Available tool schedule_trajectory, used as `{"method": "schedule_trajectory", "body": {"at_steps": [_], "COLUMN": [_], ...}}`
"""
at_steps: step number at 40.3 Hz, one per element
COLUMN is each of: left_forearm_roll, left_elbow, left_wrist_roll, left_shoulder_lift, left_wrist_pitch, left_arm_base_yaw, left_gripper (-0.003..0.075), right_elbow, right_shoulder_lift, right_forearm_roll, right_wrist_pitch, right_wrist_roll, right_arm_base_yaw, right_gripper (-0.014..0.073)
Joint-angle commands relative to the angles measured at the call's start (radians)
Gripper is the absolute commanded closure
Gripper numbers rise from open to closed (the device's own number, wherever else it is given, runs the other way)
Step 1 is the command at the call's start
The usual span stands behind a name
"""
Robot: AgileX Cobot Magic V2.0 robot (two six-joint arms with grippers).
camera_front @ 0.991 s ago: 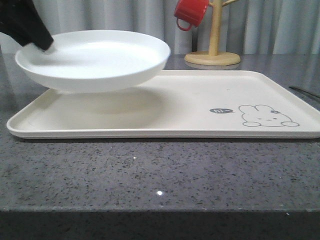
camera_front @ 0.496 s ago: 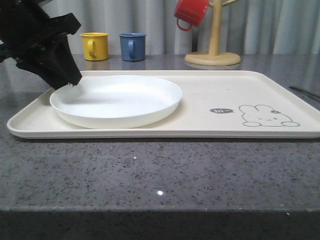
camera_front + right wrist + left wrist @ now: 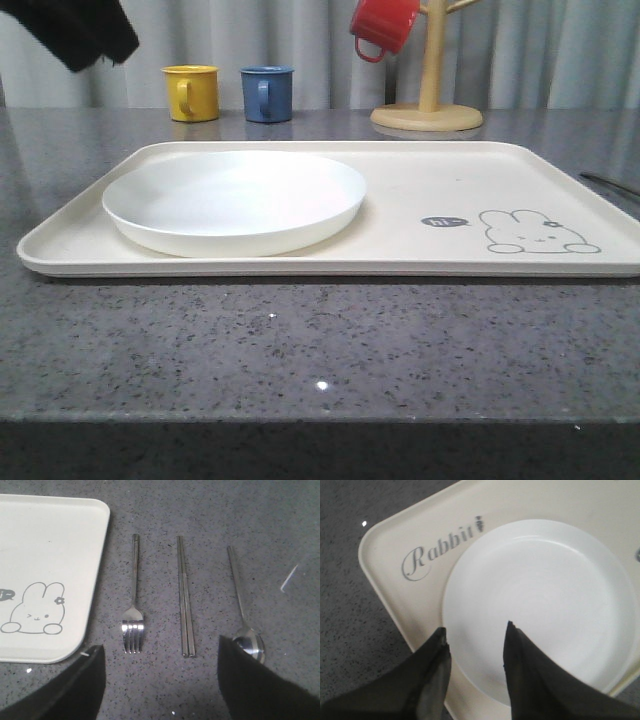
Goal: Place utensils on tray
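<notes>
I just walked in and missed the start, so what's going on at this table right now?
A two-armed robot is setting a tray. A white plate sits on its left half, and the open left gripper hangs above the plate, holding nothing. The fork, chopsticks and spoon lie side by side on the grey table just past the tray's bunny end, not yet picked up. The right gripper is open above them.

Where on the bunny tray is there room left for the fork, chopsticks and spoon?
The tray is bare on its right half, between the white plate and the bunny drawing, and behind the bunny up to the far rim. The left half is crowded by the plate. The fork, chopsticks and spoon lie on the counter beside the tray.
</notes>
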Motion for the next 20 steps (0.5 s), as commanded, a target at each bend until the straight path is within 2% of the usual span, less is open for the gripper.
{"method": "schedule_trajectory", "body": {"at_steps": [1,7,10,16,20], "left_forearm_roll": [0.071,0.239,0.275,0.275,0.262], "left_elbow": [-0.012,0.039,0.077,0.178,0.257], "left_wrist_roll": [-0.056,-0.18,-0.227,-0.281,-0.29], "left_shoulder_lift": [-0.125,-0.246,-0.31,-0.445,-0.538], "left_wrist_pitch": [-0.019,-0.039,-0.07,-0.181,-0.237], "left_arm_base_yaw": [-0.113,-0.298,-0.367,-0.441,-0.452], "left_gripper": [0.046,0.046,0.046,0.046,0.046], "right_elbow": [-0.031,-0.031,-0.031,-0.031,-0.031], "right_shoulder_lift": [0.009,0.009,0.009,0.009,0.009], "right_forearm_roll": [-0.003,-0.003,-0.003,-0.003,-0.003], "right_wrist_pitch": [-0.061,-0.061,-0.061,-0.061,-0.061], "right_wrist_roll": [-0.007,-0.007,-0.007,-0.007,-0.007], "right_arm_base_yaw": [-0.006,-0.006,-0.006,-0.006,-0.006], "right_gripper": [0.0089,0.0089,0.0089,0.0089,0.0089]}}
